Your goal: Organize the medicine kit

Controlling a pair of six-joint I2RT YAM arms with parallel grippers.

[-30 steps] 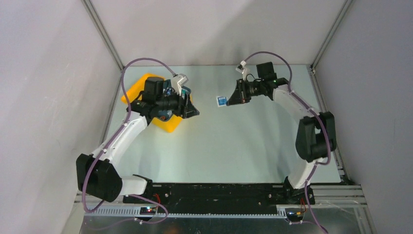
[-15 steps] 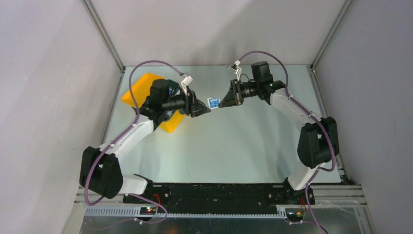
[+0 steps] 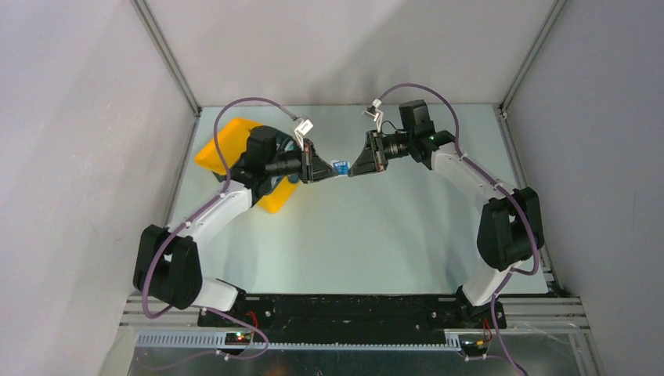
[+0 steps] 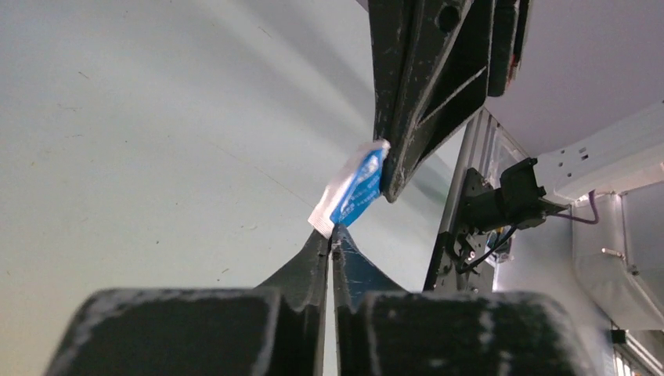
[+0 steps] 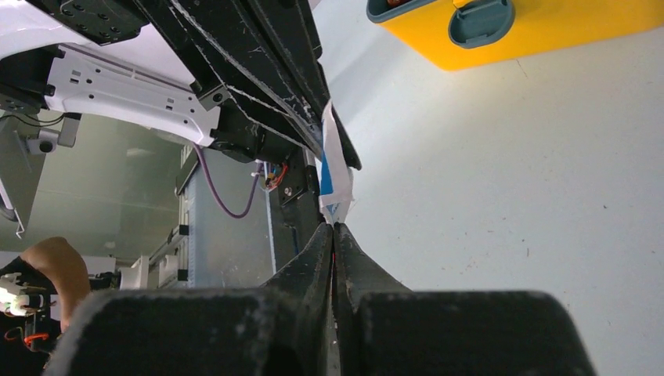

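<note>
Over the table, left gripper and right gripper clamp one sachet (medicine kit latch: right wrist and top external).

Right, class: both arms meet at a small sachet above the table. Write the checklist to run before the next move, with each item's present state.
1. Left tool shut on the small flat blue-and-white sachet: ok, corner only.
2. Right tool shut on its opposite end: ok.
3. Sachet clear of the pale table: ok.
4. Bright yellow plastic medicine kit lid open to receive it: ok.
</note>
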